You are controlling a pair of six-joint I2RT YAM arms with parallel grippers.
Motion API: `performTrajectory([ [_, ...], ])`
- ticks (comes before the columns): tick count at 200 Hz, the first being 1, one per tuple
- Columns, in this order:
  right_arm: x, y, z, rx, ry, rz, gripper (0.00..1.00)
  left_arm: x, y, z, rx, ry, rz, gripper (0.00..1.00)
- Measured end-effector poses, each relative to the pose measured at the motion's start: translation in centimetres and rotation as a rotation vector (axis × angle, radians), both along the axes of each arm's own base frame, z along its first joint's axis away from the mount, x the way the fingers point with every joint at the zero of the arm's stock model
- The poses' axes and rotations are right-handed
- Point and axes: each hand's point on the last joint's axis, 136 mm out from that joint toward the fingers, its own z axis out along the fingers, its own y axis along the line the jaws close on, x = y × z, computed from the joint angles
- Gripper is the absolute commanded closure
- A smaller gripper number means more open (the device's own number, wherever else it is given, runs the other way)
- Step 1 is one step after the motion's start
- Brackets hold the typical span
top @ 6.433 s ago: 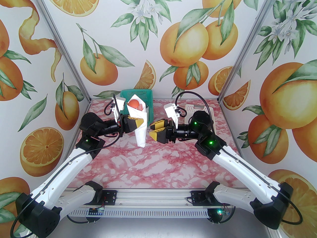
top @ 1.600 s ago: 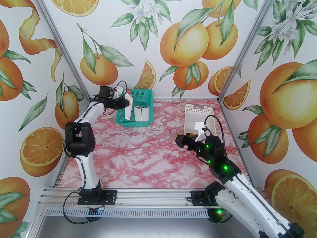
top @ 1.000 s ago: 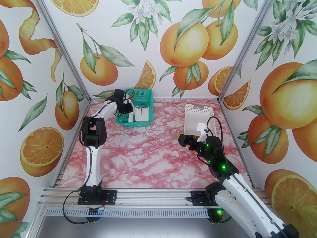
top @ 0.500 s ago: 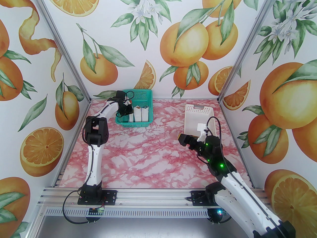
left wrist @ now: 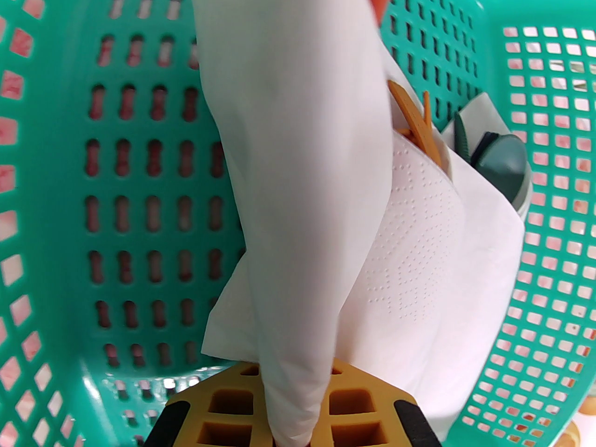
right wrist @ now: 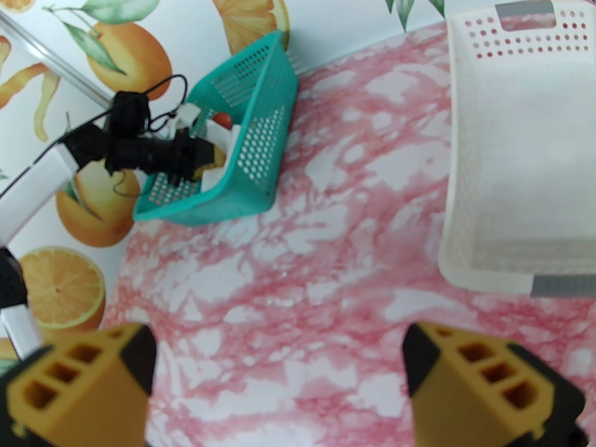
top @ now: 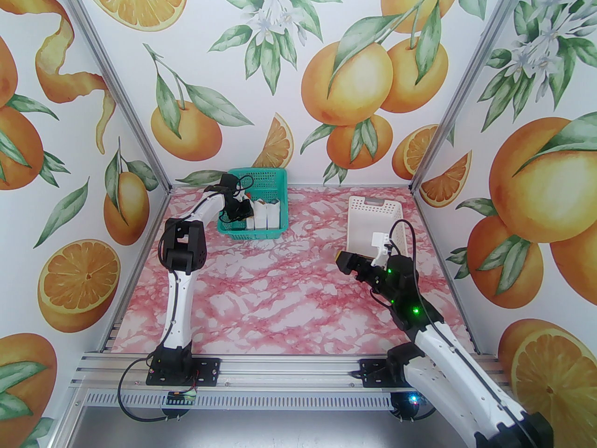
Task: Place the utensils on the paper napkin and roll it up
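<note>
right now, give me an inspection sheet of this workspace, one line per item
surface: pink marbled table, teal basket back left, white basket back right
job's things: paper napkin rolled around orange utensils, whose tips poke out; the roll is inside the teal basket
clutter: two wrapped bundles in the teal basket
grippers: left gripper shut on the napkin's end; right gripper open, holding nothing, above the table near the white basket
cables: black loops at the left wrist and right wrist, neither snagged
surroundings: orange-print walls

Teal basket [top: 254, 234], white basket [top: 368, 227], pink marbled table [top: 280, 297]
</note>
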Motion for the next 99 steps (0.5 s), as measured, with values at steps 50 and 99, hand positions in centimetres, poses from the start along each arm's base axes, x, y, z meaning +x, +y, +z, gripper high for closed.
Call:
performTrajectory([
  [50,0.19,0.11,0.28,0.014,-0.009,0.004,0.08,-0.03,-0.04,-0.21,-0.008,0.005,-0.003,0.86],
  [99,0.25,0.14,0.49,0.022,-0.014,0.002,0.08,0.03,0.41,-0.30,0.005,0.003,-0.001,0.73],
])
